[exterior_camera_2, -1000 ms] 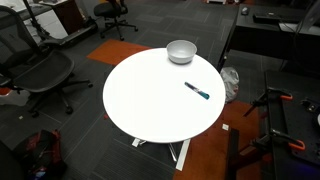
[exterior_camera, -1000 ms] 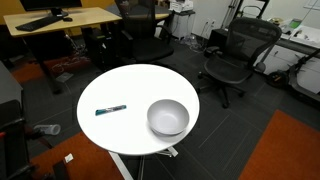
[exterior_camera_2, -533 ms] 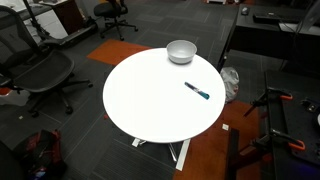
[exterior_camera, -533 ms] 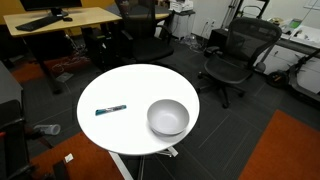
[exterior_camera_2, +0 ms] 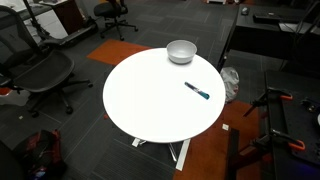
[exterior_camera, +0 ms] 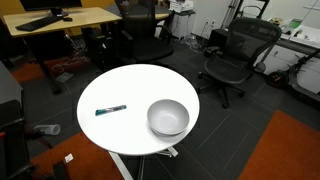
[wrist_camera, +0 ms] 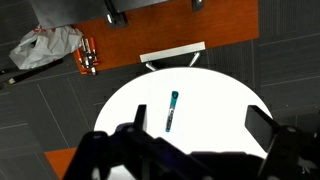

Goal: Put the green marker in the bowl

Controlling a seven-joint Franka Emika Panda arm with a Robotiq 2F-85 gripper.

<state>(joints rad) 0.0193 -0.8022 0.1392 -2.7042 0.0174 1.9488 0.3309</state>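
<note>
The green marker (exterior_camera: 111,110) lies flat on the round white table (exterior_camera: 125,85), near one edge; it also shows in an exterior view (exterior_camera_2: 197,91) and in the wrist view (wrist_camera: 172,110). The grey-white bowl (exterior_camera: 168,117) stands upright and empty near the table's rim, a short way from the marker, also seen in an exterior view (exterior_camera_2: 181,51). My gripper (wrist_camera: 195,130) shows in the wrist view and at the edge of an exterior view, high above the table. Its two dark fingers stand wide apart, with nothing between them. The bowl is hidden behind my gripper in the wrist view.
Black office chairs (exterior_camera: 232,55) and a wooden desk (exterior_camera: 60,20) stand around the table. Another chair (exterior_camera_2: 35,70) and an orange carpet patch (exterior_camera_2: 115,50) lie beside it. A crumpled bag (wrist_camera: 45,45) lies on the floor.
</note>
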